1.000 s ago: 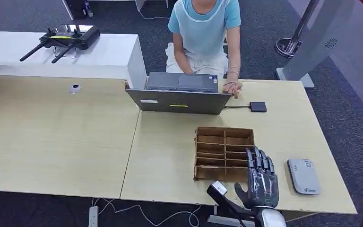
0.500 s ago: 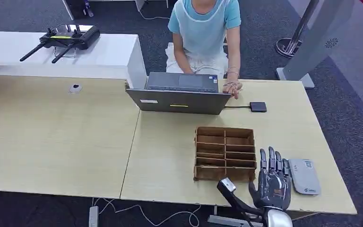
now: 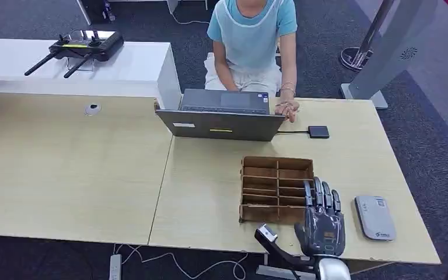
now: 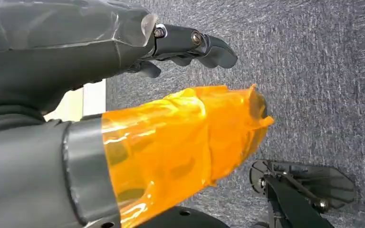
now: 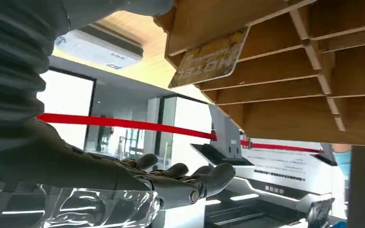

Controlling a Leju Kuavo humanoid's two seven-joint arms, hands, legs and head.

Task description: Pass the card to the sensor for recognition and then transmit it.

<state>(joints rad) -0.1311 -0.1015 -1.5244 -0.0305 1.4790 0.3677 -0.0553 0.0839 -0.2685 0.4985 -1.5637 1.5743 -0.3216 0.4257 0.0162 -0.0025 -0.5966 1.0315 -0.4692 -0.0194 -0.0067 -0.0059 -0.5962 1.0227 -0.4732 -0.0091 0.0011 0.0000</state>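
Card (image 5: 212,59) is sitting in a slot of the wooden divider box (image 3: 277,188), tilted, gold face with printed lettering showing in my right wrist view. In the head view I can't make the card out inside the box. My right robot hand (image 3: 321,219) is hovering at the box's near right corner, fingers extended and spread over the right-hand compartments, holding nothing. Can't tell whether the fingertips are touching the box rim. Sensor (image 3: 374,217), a flat grey pad, is lying on the counter (image 3: 210,181) just to the right of my hand, apart from it. My left robot hand (image 4: 123,71) is hanging over grey carpet, fingers loosely extended, nothing in it. Across the counter a laptop (image 3: 221,115) is standing open with a person (image 3: 254,41) sitting behind it, one hand resting at its right edge. A small black box (image 3: 318,132) is lying right of the laptop, cabled to it.
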